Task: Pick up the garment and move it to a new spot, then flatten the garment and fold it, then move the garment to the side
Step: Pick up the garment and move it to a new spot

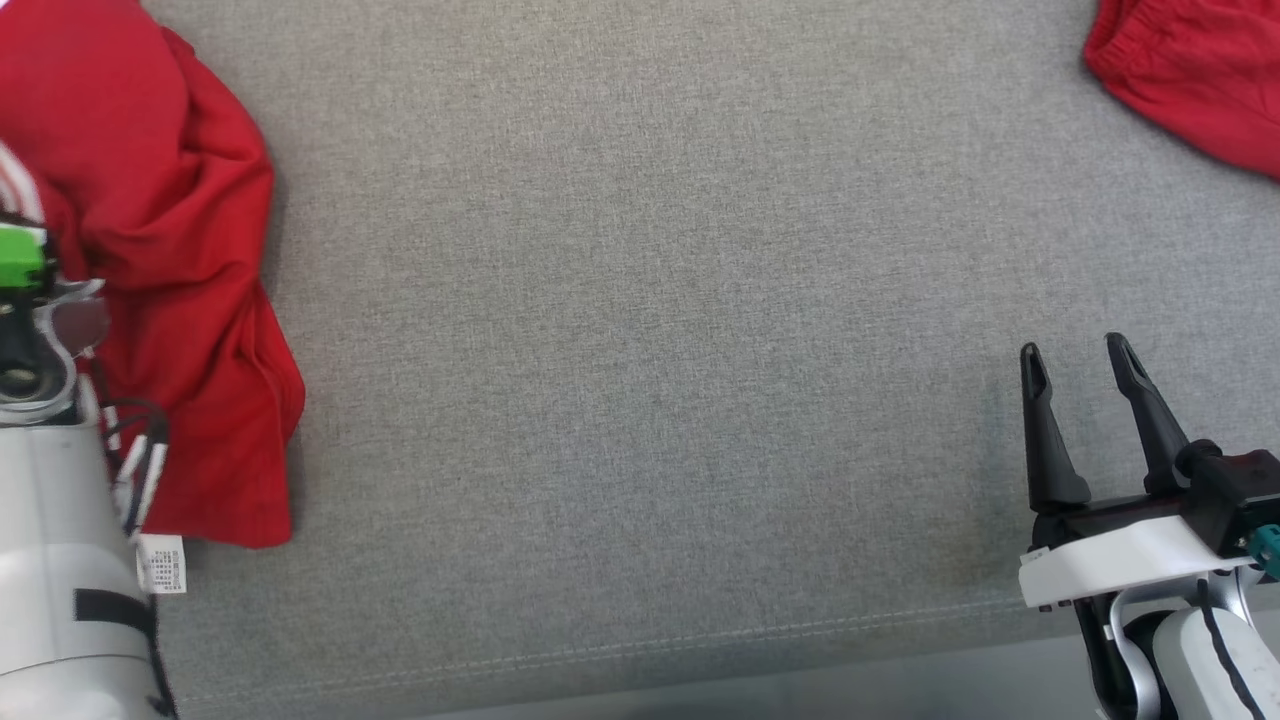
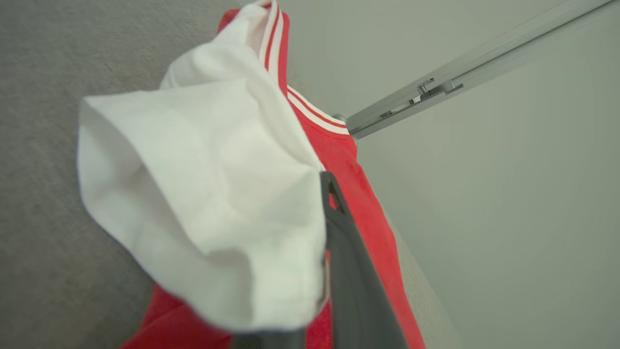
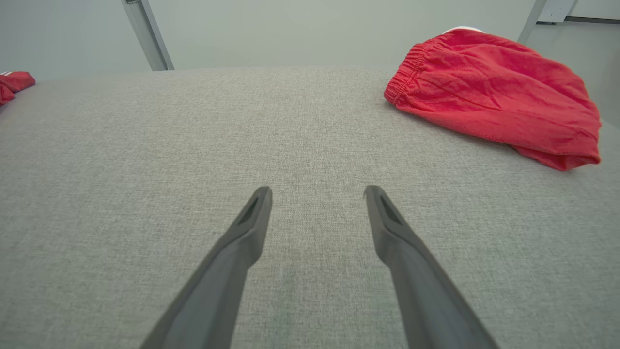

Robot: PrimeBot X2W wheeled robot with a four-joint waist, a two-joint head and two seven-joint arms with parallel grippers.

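**Grasp at the start of the pick-up step.** The garment [image 1: 190,250], a red top with a white part and red-and-white striped trim, lies bunched at the left edge of the grey table [image 1: 650,300], with a care label showing at its near end. In the left wrist view, the left gripper [image 2: 330,194] is closed on a fold of the garment [image 2: 368,203]. One dark finger [image 2: 353,261] lies against the red cloth, and white cloth is draped over where the other finger would be. The held part of the garment has left the table.

The right gripper [image 1: 1075,350] hovers over the near right part of the table, its jaws spread wide and holding nothing. A pair of red shorts [image 1: 1190,80] rests at the far right corner of the table, well apart from both grippers.

Judged stage: the hold is made and the carry has begun. The rest of the carry probably calls for a lift high enough that the hanging cloth clears the table, then a move toward the bare middle of the table. The pinch takes in only a small fold, so the cloth may slip. The free right gripper [image 3: 317,191] is available for the flattening.
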